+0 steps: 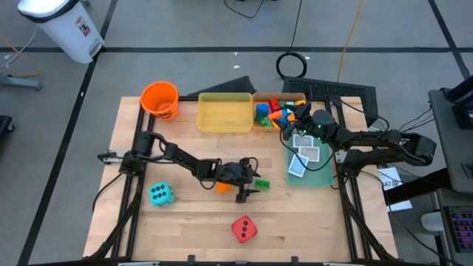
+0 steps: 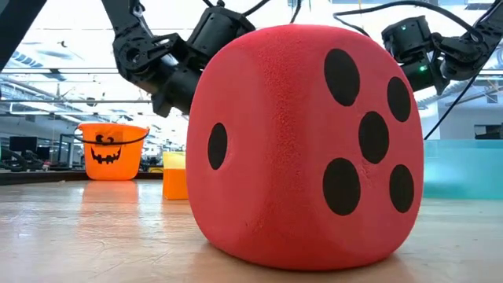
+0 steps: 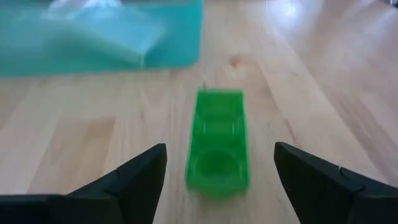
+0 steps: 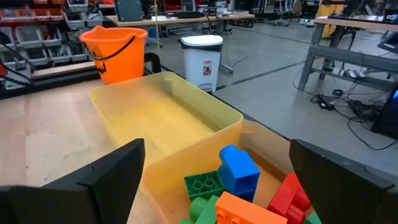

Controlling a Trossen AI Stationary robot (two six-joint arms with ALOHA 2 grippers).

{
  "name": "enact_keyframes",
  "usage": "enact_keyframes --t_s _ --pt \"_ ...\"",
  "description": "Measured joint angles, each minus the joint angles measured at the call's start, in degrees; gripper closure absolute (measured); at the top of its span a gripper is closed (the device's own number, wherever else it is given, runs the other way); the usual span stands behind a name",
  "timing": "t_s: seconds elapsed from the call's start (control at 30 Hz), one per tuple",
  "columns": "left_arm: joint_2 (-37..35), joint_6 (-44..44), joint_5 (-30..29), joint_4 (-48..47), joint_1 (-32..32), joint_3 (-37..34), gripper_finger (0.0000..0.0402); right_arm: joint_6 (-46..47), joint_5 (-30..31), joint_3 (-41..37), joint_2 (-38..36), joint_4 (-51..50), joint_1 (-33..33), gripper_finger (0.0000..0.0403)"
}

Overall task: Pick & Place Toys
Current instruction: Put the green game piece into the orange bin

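One green brick (image 3: 217,143) flat on the table, between the wide-spread fingers of the left claw (image 3: 219,180), untouched

A grey floor (image 1: 185,29) crossed by dark lines is surrounding the wooden worktop (image 1: 199,222), which is serving as the landmark here. Beyond the worktop's far left corner a white lidded bin (image 1: 63,26) is standing on the floor; the right wrist view is showing it (image 4: 202,59) too. Black and orange cables (image 1: 325,37) are trailing across the floor past the far edge. Further off, metal-legged tables (image 4: 348,43) are standing in the room, and bright light is pouring through large windows (image 2: 55,47) behind.
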Motion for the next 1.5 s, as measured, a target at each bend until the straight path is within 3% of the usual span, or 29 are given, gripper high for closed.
enact_keyframes --t_s 0.27,0.57,0.67,0.83,0.93,1.1,1.33,1.5 --pt "2.4 0.9 0.9 -0.5 1.0 2.8 0.0154 0.0 0.0 0.0 -0.8 -0.1 0.1 0.0035" --pt "2.5 0.1 0.7 -2.0 3.2 3.1 0.0267 -0.1 -0.1 0.0 -0.8 -0.1 0.1 0.0035" --pt "-0.6 -0.2 0.6 -4.6 4.8 3.0 0.0267 -0.7 -4.2 0.0 -0.8 -0.8 0.0 0.0035" --pt "-10.0 0.7 0.4 -13.7 7.9 3.1 0.0267 -1.8 -21.6 0.0 -0.8 -0.8 0.5 0.0035" --pt "-14.5 2.5 0.2 -17.7 9.5 3.1 0.0267 -2.0 -27.9 0.0 -0.8 -0.9 2.3 0.0035" --pt "-19.1 3.0 -1.9 -20.5 12.2 3.1 0.0267 -6.6 -28.5 0.0 -0.5 -0.9 6.6 0.0035" --pt "-19.5 2.8 -2.1 -20.5 14.3 3.1 0.0267 -8.4 -24.9 0.7 -0.5 0.8 10.2 0.0036" --pt "-19.4 1.8 0.0 -17.9 14.4 3.1 0.0267 -7.5 -23.8 2.0 2.3 0.9 10.6 0.0059"
